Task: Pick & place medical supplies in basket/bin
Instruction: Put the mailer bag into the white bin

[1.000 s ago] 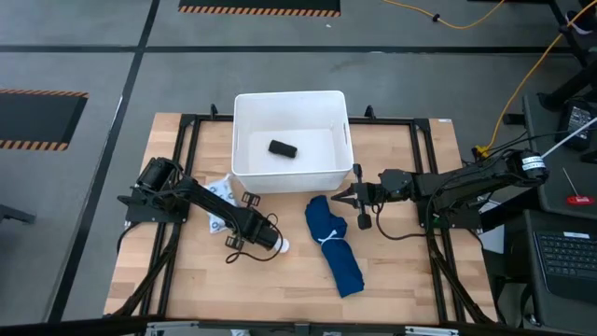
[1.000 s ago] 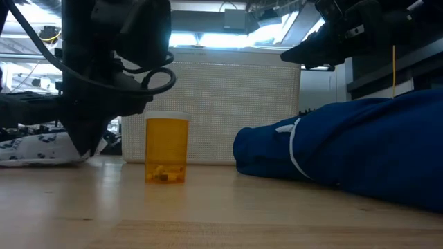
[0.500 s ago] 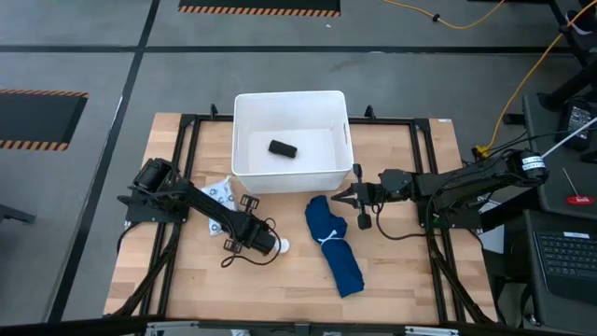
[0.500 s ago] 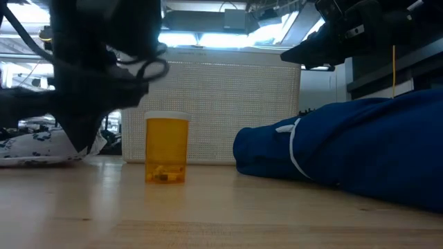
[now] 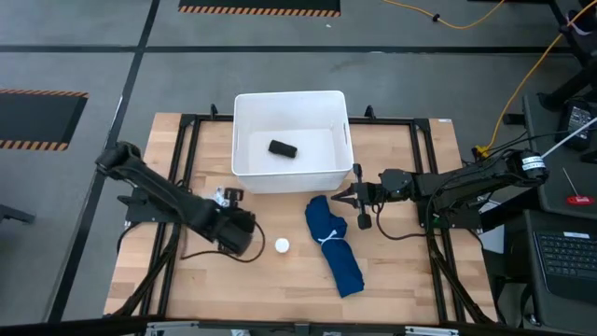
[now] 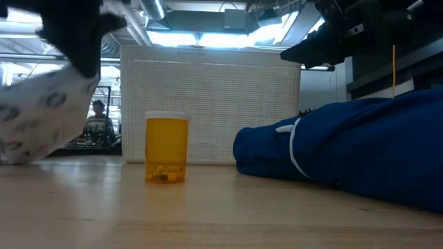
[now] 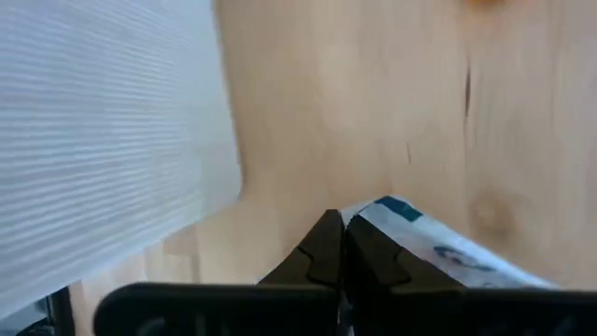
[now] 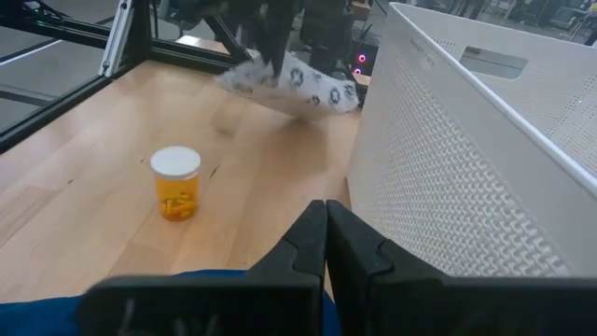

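My left gripper (image 5: pixel 227 198) is shut on the grey-white patterned packet (image 8: pixel 289 89), which hangs at the low view's left (image 6: pixel 38 117), left of the tub. The white tub (image 5: pixel 291 140) stands at the table's far middle with a small black object (image 5: pixel 283 147) inside. An orange pill bottle with a round white cap (image 5: pixel 282 245) stands upright (image 6: pixel 167 149) on the wood. The dark-blue bundle tied with a white band (image 5: pixel 334 245) lies on its side to the bottle's right. My right gripper (image 5: pixel 341 198) is shut, hovering over the bundle's far end beside the tub's near wall. My left gripper holds the packet by its upper edge (image 7: pixel 387 210), pinched between the two fingers (image 7: pixel 322 247) coming from above and pointing down. The packet hangs tilted below them (image 6: pixel 41 114). Whether its lowest corner (image 6: pixel 10 155) is on the table, I cannot tell.
Black frame rails (image 5: pixel 187 131) run along the table's left, right and far sides. Bare wood (image 5: pixel 215 280) lies toward the near edge. A person (image 6: pixel 99 121) shows far off in the room behind the table.
My left gripper has risen straight up, staying shut, while its arm's joints have shifted toward the table's left. The packet, which lay flat on the wood left of the bottle, is now raised and hangs tilted. The bottle, bundle and right arm have kept still.
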Motion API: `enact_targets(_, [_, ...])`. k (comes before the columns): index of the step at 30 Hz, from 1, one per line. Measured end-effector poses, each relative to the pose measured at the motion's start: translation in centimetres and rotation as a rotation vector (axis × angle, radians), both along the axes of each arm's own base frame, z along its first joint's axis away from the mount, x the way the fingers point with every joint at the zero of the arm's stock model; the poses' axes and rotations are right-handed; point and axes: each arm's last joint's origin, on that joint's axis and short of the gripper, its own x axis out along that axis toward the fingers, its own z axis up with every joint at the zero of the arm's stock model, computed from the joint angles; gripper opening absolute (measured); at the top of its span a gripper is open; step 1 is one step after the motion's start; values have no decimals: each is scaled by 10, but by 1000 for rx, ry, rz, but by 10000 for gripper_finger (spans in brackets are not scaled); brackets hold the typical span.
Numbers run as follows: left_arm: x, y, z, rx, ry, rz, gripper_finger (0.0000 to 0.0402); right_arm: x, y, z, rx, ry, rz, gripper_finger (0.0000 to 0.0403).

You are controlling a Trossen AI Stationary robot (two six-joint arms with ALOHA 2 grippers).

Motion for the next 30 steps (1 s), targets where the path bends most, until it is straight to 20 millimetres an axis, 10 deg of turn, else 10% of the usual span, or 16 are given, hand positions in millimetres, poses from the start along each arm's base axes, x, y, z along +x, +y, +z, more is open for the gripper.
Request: enact_targets(30, [-58, 5, 80, -122, -596, 96, 2, 0, 0, 1, 1, -8, 0, 12])
